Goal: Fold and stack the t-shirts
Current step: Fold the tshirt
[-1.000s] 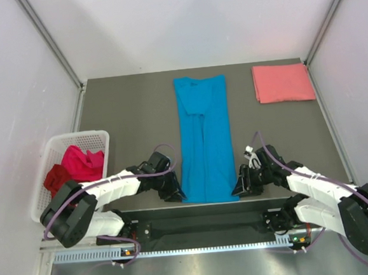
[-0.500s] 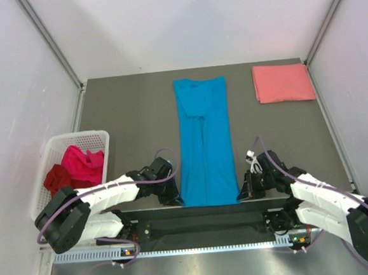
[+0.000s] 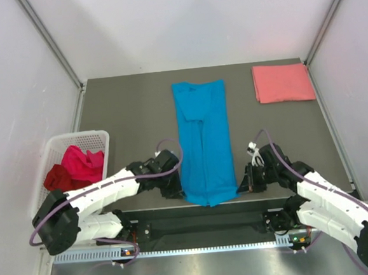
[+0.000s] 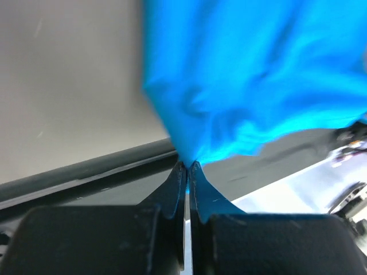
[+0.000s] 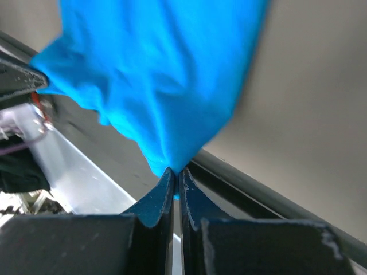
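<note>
1. The white basket (image 3: 56, 145), well left of the left jaws, holds the magenta t-shirt (image 3: 83, 163) and the dark red t-shirt (image 3: 55, 179).
2. The left gripper (image 4: 187, 166) has its jaws pinched on the near left corner of the blue t-shirt (image 3: 203, 142).
3. The right gripper (image 5: 174, 172) has its jaws pinched on the near right corner.
4. The salmon t-shirt (image 3: 283, 82) lies folded, well beyond the right jaws.

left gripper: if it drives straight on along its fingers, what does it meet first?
The blue t-shirt. The left gripper is shut on its near corner, and the bunched cloth fills the line just ahead. What lies behind the cloth is hidden.
</note>
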Controlling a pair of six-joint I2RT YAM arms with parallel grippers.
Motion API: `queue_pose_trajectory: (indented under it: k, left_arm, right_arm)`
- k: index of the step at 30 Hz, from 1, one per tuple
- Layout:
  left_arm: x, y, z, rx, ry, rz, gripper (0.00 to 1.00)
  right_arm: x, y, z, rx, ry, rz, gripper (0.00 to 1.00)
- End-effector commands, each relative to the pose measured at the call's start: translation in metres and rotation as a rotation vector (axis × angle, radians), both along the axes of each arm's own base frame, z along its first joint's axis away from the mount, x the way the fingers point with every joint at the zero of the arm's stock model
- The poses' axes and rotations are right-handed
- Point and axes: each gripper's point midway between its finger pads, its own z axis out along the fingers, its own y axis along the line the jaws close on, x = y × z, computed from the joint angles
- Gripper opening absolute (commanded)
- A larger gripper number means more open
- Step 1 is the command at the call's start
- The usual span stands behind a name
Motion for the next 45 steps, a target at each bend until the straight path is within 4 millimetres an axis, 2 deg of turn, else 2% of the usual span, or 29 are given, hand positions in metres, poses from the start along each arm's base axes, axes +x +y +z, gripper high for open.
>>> queue_pose_trajectory:
  k: [1, 2, 3, 4, 6, 7, 8, 9, 10, 11, 12, 13, 14, 15, 16, 17, 18, 19, 21, 22, 24, 25, 26, 27, 28, 30, 34, 45]
  left_arm:
    - [0.041, -0.009, 0.042, 0.048, -0.143, 0.009, 0.0]
    - [0.047, -0.007, 0.042, 0.081, -0.147, -0.012, 0.0]
    - [0.055, -0.008, 0.047, 0.082, -0.156, -0.014, 0.0]
    - [0.072, -0.011, 0.061, 0.058, -0.17, 0.01, 0.0]
    - [0.09, -0.009, 0.063, 0.07, -0.173, 0.0, 0.0]
    - [0.111, -0.008, 0.077, 0.052, -0.202, 0.033, 0.0]
    - [0.121, -0.006, 0.074, 0.069, -0.201, 0.018, 0.0]
    - [0.131, -0.004, 0.076, 0.072, -0.208, 0.022, 0.0]
    - [0.153, 0.0, 0.088, 0.059, -0.235, 0.056, 0.0]
    - [0.161, 0.001, 0.082, 0.068, -0.212, 0.041, 0.0]
    - [0.173, 0.002, 0.084, 0.06, -0.219, 0.047, 0.0]
    - [0.194, 0.004, 0.094, 0.045, -0.26, 0.057, 0.0]
    - [0.203, 0.001, 0.084, 0.045, -0.23, 0.047, 0.0]
    - [0.212, 0.0, 0.084, 0.038, -0.227, 0.046, 0.0]
    - [0.226, -0.003, 0.081, 0.038, -0.209, 0.037, 0.0]
    - [0.231, -0.007, 0.08, 0.033, -0.199, 0.031, 0.0]
    - [0.243, -0.015, 0.093, 0.005, -0.22, 0.021, 0.0]
    - [0.246, -0.015, 0.08, 0.027, -0.187, 0.008, 0.0]
    - [0.261, -0.016, 0.084, 0.024, -0.203, 0.015, 0.0]
    - [0.268, -0.016, 0.076, 0.024, -0.195, 0.021, 0.0]
    - [0.284, -0.015, 0.08, -0.006, -0.202, 0.042, 0.0]
    - [0.289, -0.015, 0.073, -0.004, -0.191, 0.042, 0.0]
    - [0.295, -0.014, 0.073, 0.0, -0.194, 0.046, 0.0]
    - [0.305, -0.014, 0.08, -0.004, -0.217, 0.051, 0.0]
    - [0.309, -0.014, 0.072, 0.0, -0.201, 0.046, 0.0]
    - [0.319, -0.015, 0.077, -0.013, -0.215, 0.049, 0.0]
    - [0.329, -0.017, 0.065, -0.013, -0.203, 0.048, 0.0]
    - [0.35, -0.006, 0.048, -0.025, -0.189, 0.076, 0.0]
  right_arm:
    - [0.032, 0.014, 0.042, 0.016, -0.101, -0.003, 0.0]
    - [0.038, 0.015, 0.042, 0.003, -0.087, -0.003, 0.0]
    - [0.051, 0.021, 0.059, 0.02, -0.126, 0.003, 0.0]
    - [0.058, 0.023, 0.065, 0.02, -0.135, 0.0, 0.0]
    - [0.081, 0.026, 0.083, 0.014, -0.159, -0.002, 0.0]
    - [0.089, 0.026, 0.088, 0.01, -0.166, -0.003, 0.0]
    - [0.11, 0.026, 0.099, 0.005, -0.181, -0.022, 0.0]
    - [0.117, 0.025, 0.103, -0.001, -0.189, -0.013, 0.0]
    - [0.131, 0.02, 0.098, -0.018, -0.158, -0.034, 0.0]
    - [0.146, 0.023, 0.114, 0.003, -0.193, -0.021, 0.0]
    - [0.154, 0.022, 0.116, 0.002, -0.19, -0.023, 0.0]
    - [0.167, 0.018, 0.108, -0.013, -0.164, -0.036, 0.0]
    - [0.181, 0.02, 0.118, -0.007, -0.195, -0.033, 0.0]
    - [0.188, 0.021, 0.119, -0.003, -0.199, -0.017, 0.0]
    - [0.196, 0.019, 0.107, -0.013, -0.148, -0.022, 0.0]
    - [0.207, 0.022, 0.114, -0.001, -0.163, -0.018, 0.0]
    - [0.213, 0.024, 0.115, 0.009, -0.162, -0.012, 0.0]
    - [0.222, 0.024, 0.107, 0.005, -0.146, -0.019, 0.0]
    - [0.238, 0.026, 0.112, 0.013, -0.157, -0.024, 0.0]
    - [0.249, 0.026, 0.111, 0.011, -0.153, -0.03, 0.0]
    - [0.258, 0.025, 0.109, 0.015, -0.148, -0.037, 0.0]
    - [0.263, 0.024, 0.103, 0.012, -0.13, -0.043, 0.0]
    - [0.271, 0.024, 0.106, 0.015, -0.142, -0.042, 0.0]
    - [0.274, 0.024, 0.104, 0.014, -0.141, -0.041, 0.0]
    - [0.28, 0.024, 0.101, 0.013, -0.133, -0.045, 0.0]
    - [0.285, 0.022, 0.098, 0.01, -0.124, -0.048, 0.0]
    - [0.3, 0.016, 0.092, 0.004, -0.116, -0.068, 0.0]
    - [0.322, 0.015, 0.066, 0.021, -0.068, -0.06, 0.0]
